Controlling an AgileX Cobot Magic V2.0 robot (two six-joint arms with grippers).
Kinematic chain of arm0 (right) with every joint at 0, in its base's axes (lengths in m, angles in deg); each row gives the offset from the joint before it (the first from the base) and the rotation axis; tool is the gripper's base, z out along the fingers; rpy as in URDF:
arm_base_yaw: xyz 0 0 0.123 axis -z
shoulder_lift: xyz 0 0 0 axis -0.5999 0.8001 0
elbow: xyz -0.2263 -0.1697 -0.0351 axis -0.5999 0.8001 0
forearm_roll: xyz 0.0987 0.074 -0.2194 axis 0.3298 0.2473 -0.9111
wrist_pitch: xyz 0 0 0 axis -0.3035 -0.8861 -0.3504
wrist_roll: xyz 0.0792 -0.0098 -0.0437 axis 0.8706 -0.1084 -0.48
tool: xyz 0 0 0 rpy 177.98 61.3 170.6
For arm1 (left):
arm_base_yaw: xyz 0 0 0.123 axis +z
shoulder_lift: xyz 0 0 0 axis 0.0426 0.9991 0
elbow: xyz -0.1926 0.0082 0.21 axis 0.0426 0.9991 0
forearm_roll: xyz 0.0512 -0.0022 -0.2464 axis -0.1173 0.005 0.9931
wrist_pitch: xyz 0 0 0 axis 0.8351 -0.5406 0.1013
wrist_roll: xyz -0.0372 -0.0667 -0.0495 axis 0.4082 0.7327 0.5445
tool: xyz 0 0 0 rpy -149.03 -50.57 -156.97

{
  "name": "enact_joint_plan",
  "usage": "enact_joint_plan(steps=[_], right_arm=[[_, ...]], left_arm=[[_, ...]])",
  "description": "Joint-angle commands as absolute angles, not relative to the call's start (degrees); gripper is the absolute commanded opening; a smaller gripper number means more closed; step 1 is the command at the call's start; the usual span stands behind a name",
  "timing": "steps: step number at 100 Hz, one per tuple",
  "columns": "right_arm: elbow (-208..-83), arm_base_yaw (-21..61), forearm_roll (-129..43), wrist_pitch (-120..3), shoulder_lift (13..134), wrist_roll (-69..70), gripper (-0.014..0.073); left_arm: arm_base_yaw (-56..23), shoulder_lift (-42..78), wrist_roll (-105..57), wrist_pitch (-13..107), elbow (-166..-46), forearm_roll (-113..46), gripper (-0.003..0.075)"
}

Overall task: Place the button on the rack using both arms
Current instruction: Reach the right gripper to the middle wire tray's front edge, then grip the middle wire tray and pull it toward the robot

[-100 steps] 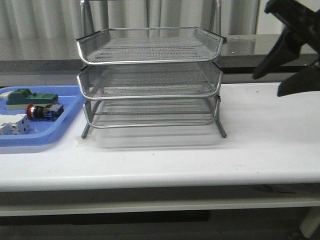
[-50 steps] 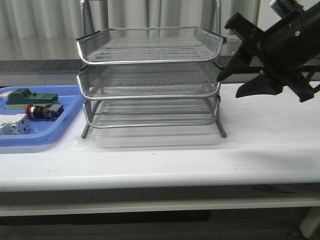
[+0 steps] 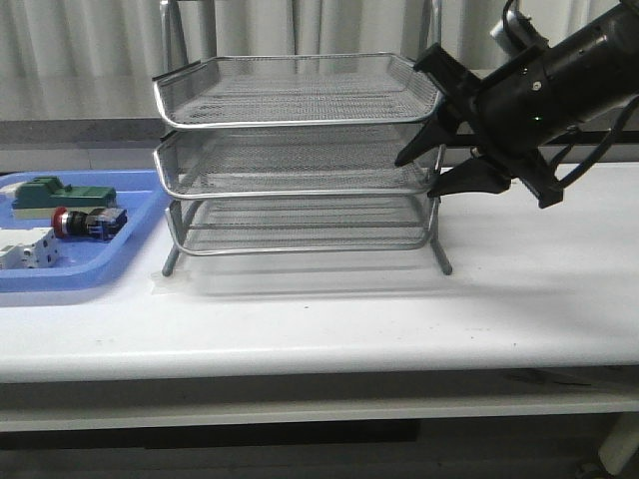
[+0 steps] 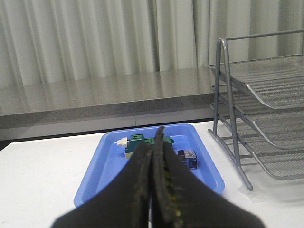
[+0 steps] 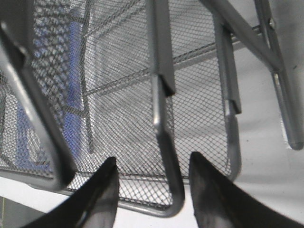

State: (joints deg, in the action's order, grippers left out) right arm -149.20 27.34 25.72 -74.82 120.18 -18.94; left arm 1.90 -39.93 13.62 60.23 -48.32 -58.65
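One rack (image 3: 300,150) stands on the white worktop (image 3: 399,309): three stacked silver wire-mesh trays with rounded metal rims, carried on a grey tubular frame with angled feet.

One flat blue plastic tray (image 3: 100,264) lies on the worktop just beside the rack's left side. It holds four items. The button (image 3: 88,222) lies on its side near the tray's middle, with a red mushroom head, black cylindrical body and blue rear block. A green rectangular block (image 3: 60,195) sits behind it, and a white terminal block (image 3: 25,249) lies in front of it, toward the tray's left.

Two tools are seen. The right tool (image 3: 431,173), black and bulky, is at the rack's right side at the level of the middle tray. Its two tapered fingers are spread apart; in the right wrist view a rim bar of a mesh tray runs between them, and no contact is visible. It holds nothing.

The left tool (image 4: 155,142), seen only in its wrist view, has its two dark fingers pressed together with nothing between them. It sits above the worktop, aimed toward the blue tray, apart from the button.
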Motion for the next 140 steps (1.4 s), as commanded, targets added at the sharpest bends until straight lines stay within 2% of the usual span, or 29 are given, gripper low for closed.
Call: enact_joint_plan(steps=[1, 18, 43, 56, 93, 140], right_arm=[[-151.8, 27.3, 28.2, -78.0, 119.1, -20.0, 0.0365], [-152.2, 27.3, 29.0, -78.4, 120.2, -20.6, 0.0346], [-152.2, 27.3, 29.0, -78.3, 120.2, -20.7, 0.0057], [-152.2, 27.3, 28.7, -78.4, 120.2, -20.7, -0.0034], [-144.9, 27.3, 26.1, -81.0, 119.4, -22.0, -0.0048], [-128.2, 27.3, 26.1, -79.6, 108.9, -27.4, -0.0047]], left_arm=[[1.5, -41.7, 14.2, 64.7, -46.4, -58.6, -0.002], [1.5, -41.7, 14.2, 64.7, -46.4, -58.6, -0.002], [1.5, -41.7, 14.2, 64.7, -46.4, -58.6, -0.002], [1.5, -41.7, 14.2, 64.7, -46.4, -58.6, -0.002], [1.5, -41.7, 14.2, 64.7, -46.4, -58.6, -0.002], [1.5, -41.7, 14.2, 64.7, -46.4, -58.6, -0.002]])
